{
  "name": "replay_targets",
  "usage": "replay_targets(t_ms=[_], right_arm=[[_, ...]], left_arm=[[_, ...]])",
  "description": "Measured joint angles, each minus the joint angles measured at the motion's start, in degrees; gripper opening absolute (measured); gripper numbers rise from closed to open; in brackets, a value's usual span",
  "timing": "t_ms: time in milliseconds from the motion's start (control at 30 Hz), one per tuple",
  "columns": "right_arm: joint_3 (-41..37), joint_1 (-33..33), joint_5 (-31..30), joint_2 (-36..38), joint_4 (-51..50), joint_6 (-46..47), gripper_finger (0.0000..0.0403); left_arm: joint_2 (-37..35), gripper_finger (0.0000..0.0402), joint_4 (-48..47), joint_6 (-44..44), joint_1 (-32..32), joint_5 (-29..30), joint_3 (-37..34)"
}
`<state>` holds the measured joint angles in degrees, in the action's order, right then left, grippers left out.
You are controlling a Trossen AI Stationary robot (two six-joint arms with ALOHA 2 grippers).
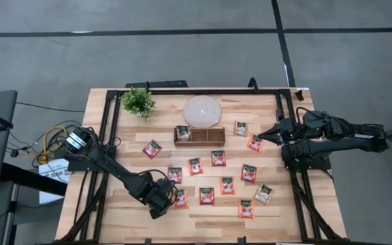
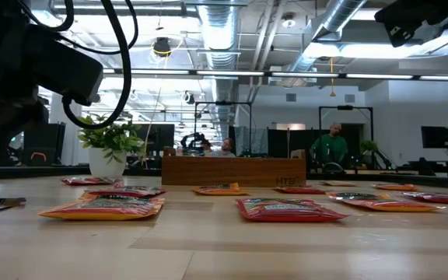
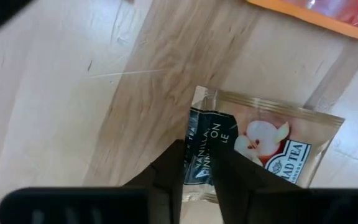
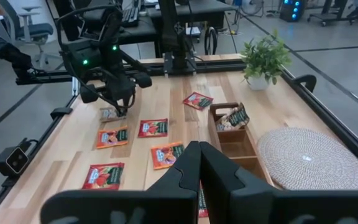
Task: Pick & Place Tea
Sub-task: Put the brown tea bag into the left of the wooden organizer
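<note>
Tea sachets (image 1: pixel 218 158) lie scattered flat across the table (image 1: pixel 298 211), one already in the wooden tray (image 1: pixel 199 135); left gripper (image 3: pixel 197 163) at about 7 o'clock looks pinched on the edge of a pale sachet (image 3: pixel 272 149); they look light, floppy and slick, so I'd grab by an edge; right gripper (image 4: pixel 199 151) waits at 3 o'clock, fingers together.
</note>
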<state>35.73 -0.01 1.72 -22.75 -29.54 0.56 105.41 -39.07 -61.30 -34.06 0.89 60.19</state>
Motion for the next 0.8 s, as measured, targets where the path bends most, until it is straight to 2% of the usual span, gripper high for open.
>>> replay_targets(t_ms=[233,500,600,800], right_arm=[[0.0,0.0,0.0,0.0,0.0,-0.1,0.0],[0.0,0.0,0.0,0.0,0.0,-0.1,0.0],[0.0,0.0,0.1,0.0,0.0,0.0,0.0],[0.0,0.0,0.0,0.0,0.0,0.0,0.0]], left_arm=[[0.5,0.0005,-5.8,0.0,-0.1,1.3,3.5],[0.7,0.0001,-21.4,-1.1,0.0,6.0,11.3],[0.6,0.0001,-29.6,-1.1,0.0,10.8,16.6],[0.4,0.0001,-41.5,1.1,2.2,24.4,28.0]])
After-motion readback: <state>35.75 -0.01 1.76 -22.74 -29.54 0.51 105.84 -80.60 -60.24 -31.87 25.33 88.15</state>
